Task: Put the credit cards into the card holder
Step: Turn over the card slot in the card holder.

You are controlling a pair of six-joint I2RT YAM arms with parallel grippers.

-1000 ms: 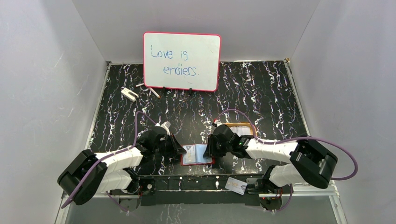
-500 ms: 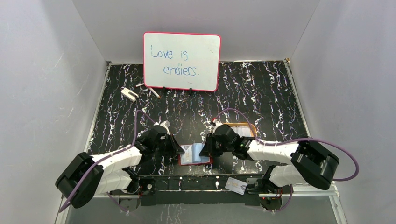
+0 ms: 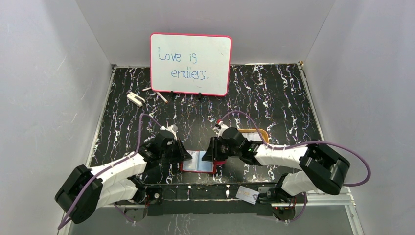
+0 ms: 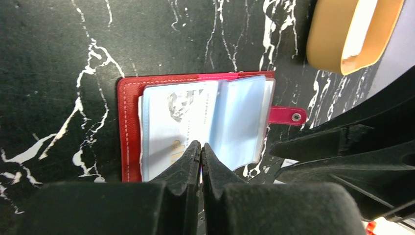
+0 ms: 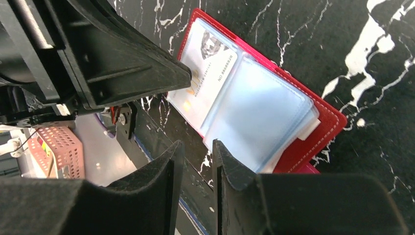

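Observation:
The card holder [image 3: 184, 167] lies open near the table's front edge, between my two grippers. In the left wrist view its red cover [image 4: 128, 122] holds a pale credit card [image 4: 181, 115] under clear blue sleeves [image 4: 242, 115], with the snap tab [image 4: 286, 116] at the right. My left gripper [image 4: 200, 145] is shut, its tips over the card's near edge. My right gripper [image 5: 197, 145] is slightly open and empty at the near edge of the sleeves [image 5: 264, 112]. Another card [image 3: 252, 136] lies in the orange tray [image 3: 265, 133]. A third card [image 3: 247, 195] rests on the front rail.
The pink-framed whiteboard [image 3: 191, 63] stands at the back centre. A small white object [image 3: 135, 98] and a marker [image 3: 161, 97] lie at the back left. The orange tray also shows in the left wrist view [image 4: 328, 44], just beyond the wallet.
The wallet has slid a little to the left. The right gripper has moved left with it, closing in on its right side.

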